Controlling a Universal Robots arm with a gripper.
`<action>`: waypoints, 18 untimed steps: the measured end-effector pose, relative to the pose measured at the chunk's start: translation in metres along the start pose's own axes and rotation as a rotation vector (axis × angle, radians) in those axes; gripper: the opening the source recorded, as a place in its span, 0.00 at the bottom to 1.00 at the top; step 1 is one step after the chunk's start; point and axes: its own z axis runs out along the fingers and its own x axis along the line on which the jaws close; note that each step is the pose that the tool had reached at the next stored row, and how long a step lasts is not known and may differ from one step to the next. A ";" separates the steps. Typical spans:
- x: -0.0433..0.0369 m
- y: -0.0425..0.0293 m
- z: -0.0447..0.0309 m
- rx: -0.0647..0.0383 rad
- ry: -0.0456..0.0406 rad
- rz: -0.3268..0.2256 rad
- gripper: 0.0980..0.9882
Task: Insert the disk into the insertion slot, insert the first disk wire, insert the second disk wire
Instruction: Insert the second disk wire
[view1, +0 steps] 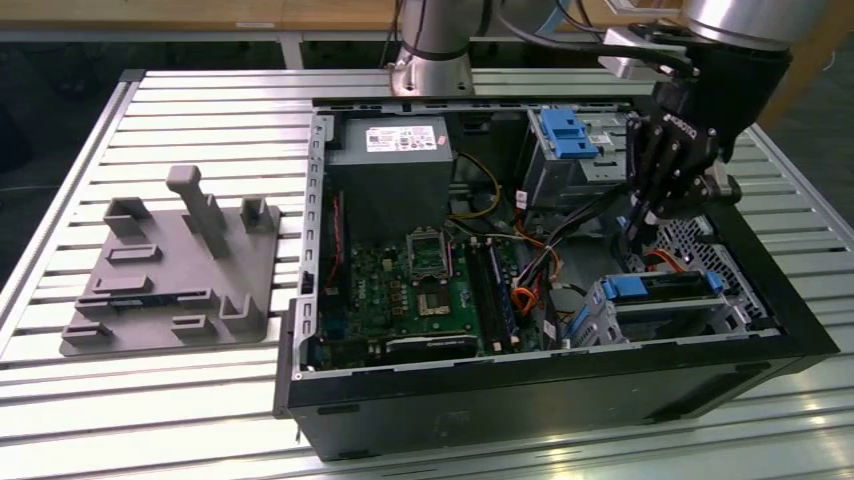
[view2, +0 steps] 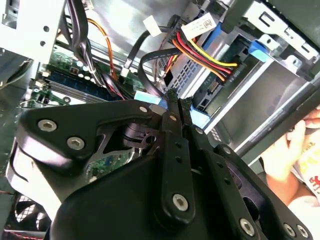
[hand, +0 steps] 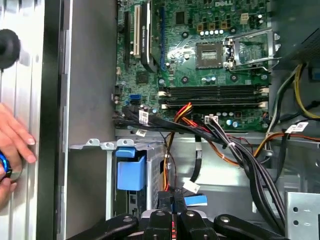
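The disk (view1: 663, 290), silver with a blue carrier rail, lies in the insertion slot (view1: 598, 322), the low silver cage at the exterior view's right front of the open computer case. A bundle of red, yellow and orange wires (view2: 207, 60) runs to a black plug at the disk's (view2: 260, 95) rear edge. My gripper (view1: 638, 235) hangs just behind the disk. Its fingers are shut on a black wire with a light blue connector (view2: 149, 98), close to the disk's rear. In the first wrist view the gripper (hand: 172, 197) sits beside the blue connector (hand: 196, 200) and the carrier (hand: 131, 172).
A taller grey cage with a blue latch (view1: 567, 135) stands behind the gripper. The motherboard (view1: 427, 290), power supply (view1: 394, 170) and loose cable bundles (hand: 240, 150) crowd the case. A person's hand (hand: 12, 145) rests outside the case wall. A grey fixture plate (view1: 174, 280) lies on the table.
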 end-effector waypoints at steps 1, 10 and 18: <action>0.0007 -0.0008 0.0001 -0.003 -0.0071 -0.001 0.05; 0.0060 -0.0117 0.0005 -0.029 -0.0343 -0.008 0.05; 0.0093 -0.0222 0.0011 -0.063 -0.0394 0.002 0.05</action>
